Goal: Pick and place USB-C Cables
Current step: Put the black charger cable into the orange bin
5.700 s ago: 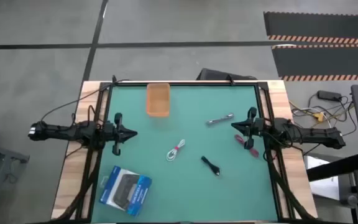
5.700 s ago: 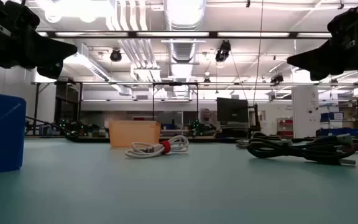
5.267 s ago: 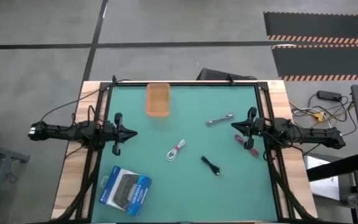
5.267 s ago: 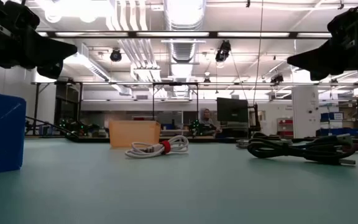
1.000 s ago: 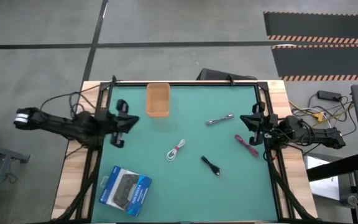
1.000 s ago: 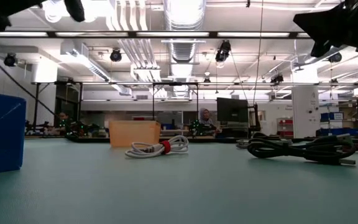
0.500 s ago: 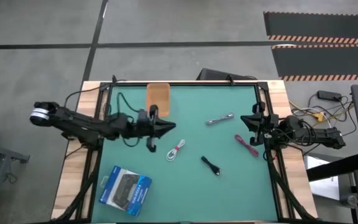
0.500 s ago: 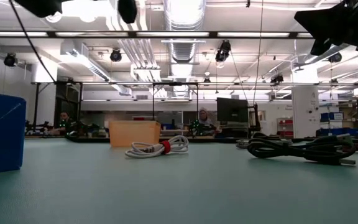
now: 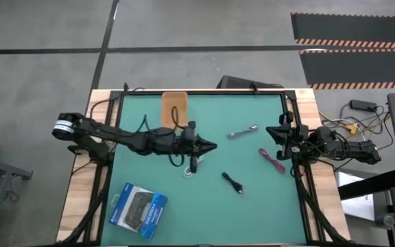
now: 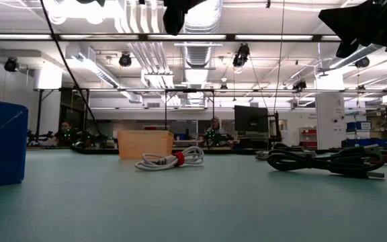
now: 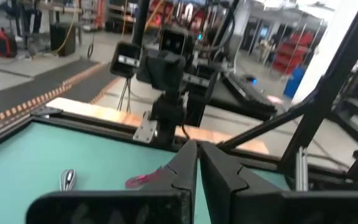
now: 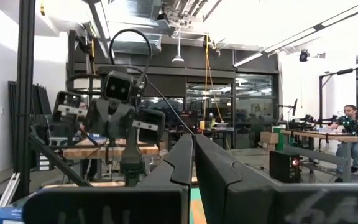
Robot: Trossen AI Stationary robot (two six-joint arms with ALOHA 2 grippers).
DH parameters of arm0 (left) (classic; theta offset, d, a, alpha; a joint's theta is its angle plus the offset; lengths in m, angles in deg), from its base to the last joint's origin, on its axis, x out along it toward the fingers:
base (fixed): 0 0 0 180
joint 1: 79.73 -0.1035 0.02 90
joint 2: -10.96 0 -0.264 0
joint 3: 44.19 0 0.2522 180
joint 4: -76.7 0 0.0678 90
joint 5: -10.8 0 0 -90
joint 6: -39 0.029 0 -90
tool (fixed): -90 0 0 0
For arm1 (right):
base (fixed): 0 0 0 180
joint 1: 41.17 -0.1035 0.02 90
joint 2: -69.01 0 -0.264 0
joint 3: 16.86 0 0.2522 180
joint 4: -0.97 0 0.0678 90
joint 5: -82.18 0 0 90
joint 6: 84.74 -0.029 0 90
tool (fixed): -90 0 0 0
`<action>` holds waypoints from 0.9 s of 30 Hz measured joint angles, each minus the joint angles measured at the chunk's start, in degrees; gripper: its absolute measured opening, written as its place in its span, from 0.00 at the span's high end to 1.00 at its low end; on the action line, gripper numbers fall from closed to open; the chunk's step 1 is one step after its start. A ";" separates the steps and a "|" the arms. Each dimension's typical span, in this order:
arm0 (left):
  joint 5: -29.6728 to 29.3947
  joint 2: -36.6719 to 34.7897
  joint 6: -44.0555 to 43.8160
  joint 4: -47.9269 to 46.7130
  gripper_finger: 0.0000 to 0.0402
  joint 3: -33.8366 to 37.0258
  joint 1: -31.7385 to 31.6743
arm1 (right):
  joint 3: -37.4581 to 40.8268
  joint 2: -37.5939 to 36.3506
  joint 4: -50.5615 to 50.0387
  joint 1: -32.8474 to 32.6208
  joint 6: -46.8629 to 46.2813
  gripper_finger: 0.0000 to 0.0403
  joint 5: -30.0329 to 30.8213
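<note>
Since half a second ago your left arm has stretched farther over the green table (image 9: 252,206), and its left gripper (image 9: 211,146) now hangs above the white cable (image 9: 191,167). You can see in the left wrist view that its fingers (image 11: 188,168) are pressed together, holding nothing. This arm lies almost level, from the left edge to the middle of the table.

At the front left you have the blue-and-black box (image 9: 138,207). At the back, left of the middle, stands the orange bin (image 9: 174,108).

The white cable lies just in front of the gripper, partly hidden under it, with its long axis running diagonally. In the low view it (image 10: 169,160) shows a red tie. The black cable (image 9: 232,182) is to the right and nearer the front, also diagonal. The silver-grey cable (image 9: 242,131) lies farther back, nearly left to right. The pink cable (image 9: 271,160) is near the right edge, diagonal.

Your right gripper (image 9: 274,133) waits at the right edge, fingers (image 12: 185,158) together, empty.
</note>
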 joint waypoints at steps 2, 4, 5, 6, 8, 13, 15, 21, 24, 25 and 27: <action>0.00 1.62 0.00 -2.47 0.99 -1.84 0.00 | 0.00 0.00 -0.04 -0.01 -0.16 0.98 0.01; 0.00 3.18 0.04 -4.77 0.99 -3.32 0.00 | -0.02 0.00 -0.04 -0.01 -0.19 0.98 0.01; 0.02 3.93 0.27 -5.19 0.99 -4.06 0.00 | -0.02 0.00 -0.04 -0.01 -0.21 0.98 0.01; 0.02 4.59 0.45 -6.60 0.99 -4.77 0.02 | -0.02 0.00 -0.05 -0.01 -0.21 0.98 0.03; 0.03 5.94 0.43 -10.00 0.99 -6.56 0.04 | -0.04 0.00 -0.04 -0.01 -0.25 0.98 0.01; 0.24 10.10 0.41 -18.47 0.99 -11.17 0.16 | -0.04 0.00 -0.09 -0.01 -0.36 0.98 0.05; 0.96 11.87 1.68 -19.34 0.99 -12.83 0.31 | -0.04 0.00 -0.18 -0.01 -0.36 0.98 0.05; 4.03 16.86 6.11 -20.23 0.99 -17.02 0.70 | -0.04 0.00 -0.58 -0.01 -0.36 0.98 0.06; 5.15 18.60 6.60 -20.13 0.99 -18.40 0.76 | -0.04 0.00 -1.26 0.00 -0.40 0.98 0.07; 5.58 19.06 6.64 -20.16 0.99 -18.49 0.76 | -0.04 0.00 -1.31 -0.01 -0.71 0.98 0.05; 6.21 20.08 6.67 -19.82 0.99 -18.65 0.79 | -0.07 0.00 -1.24 -0.01 -0.95 0.98 0.09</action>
